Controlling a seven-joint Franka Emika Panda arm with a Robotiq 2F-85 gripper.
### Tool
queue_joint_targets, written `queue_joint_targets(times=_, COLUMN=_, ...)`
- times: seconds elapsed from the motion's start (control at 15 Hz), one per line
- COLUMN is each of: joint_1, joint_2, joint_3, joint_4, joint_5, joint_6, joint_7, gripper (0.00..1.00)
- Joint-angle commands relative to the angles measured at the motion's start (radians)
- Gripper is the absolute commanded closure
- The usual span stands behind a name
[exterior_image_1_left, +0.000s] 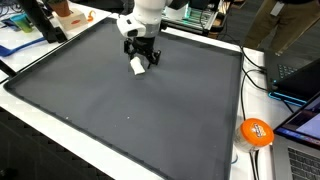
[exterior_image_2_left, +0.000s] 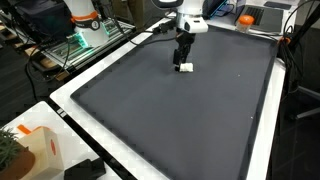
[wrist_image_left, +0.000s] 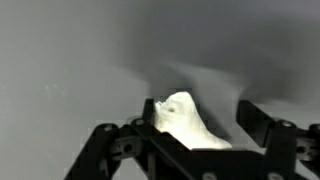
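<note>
A dark mat (exterior_image_1_left: 90, 100) covers most of the table. Toward its far edge a small white lump (exterior_image_1_left: 139, 66) lies on the mat, with the gripper (exterior_image_1_left: 141, 57) straight over it. In the wrist view its fingers (wrist_image_left: 252, 118) sit apart either side of the lump, not clamped. It looks light and perhaps soft, easily squashed, so I'd pinch its thick middle. To the right, an orange-lidded jar (exterior_image_1_left: 256, 132) rests beside the mat.

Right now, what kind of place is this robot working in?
Probably a robotics lab or workshop: a robot arm works over a big dark mat, with laptops and loose cables along its edge.
</note>
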Motion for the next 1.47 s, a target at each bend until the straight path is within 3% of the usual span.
queue_joint_targets(times=0.0, joint_1=0.012, joint_2=0.007, joint_3=-0.015, joint_4=0.013, joint_5=-0.008, joint_6=0.039, joint_7=0.002, gripper=0.42)
queue_joint_targets(times=0.27, joint_1=0.011, joint_2=0.003, joint_3=-0.021, joint_4=0.021, joint_5=-0.014, joint_6=0.057, joint_7=-0.012, gripper=0.75)
queue_joint_targets(times=0.47, joint_1=-0.009, joint_2=-0.026, joint_3=0.008, joint_4=0.003, joint_5=0.024, joint_6=-0.015, joint_7=-0.086, gripper=0.95)
queue_joint_targets(times=0.73, joint_1=-0.035, joint_2=-0.106, joint_3=0.042, joint_4=-0.061, joint_5=0.07, joint_6=-0.078, joint_7=-0.174, gripper=0.98)
queue_joint_targets(times=0.8, joint_1=-0.04, joint_2=-0.119, joint_3=0.049, joint_4=-0.072, joint_5=0.085, joint_6=-0.06, joint_7=-0.177, gripper=0.96)
queue_joint_targets(times=0.87, joint_1=-0.041, joint_2=-0.131, joint_3=0.053, joint_4=-0.081, joint_5=0.093, joint_6=-0.042, joint_7=-0.176, gripper=0.6)
queue_joint_targets(times=1.0, joint_1=-0.048, joint_2=-0.151, joint_3=0.068, joint_4=-0.093, joint_5=0.125, joint_6=-0.043, joint_7=-0.189, gripper=0.6)
queue_joint_targets(times=1.4, joint_1=-0.054, joint_2=-0.167, joint_3=0.087, joint_4=-0.111, joint_5=0.156, joint_6=-0.062, joint_7=-0.209, gripper=0.14)
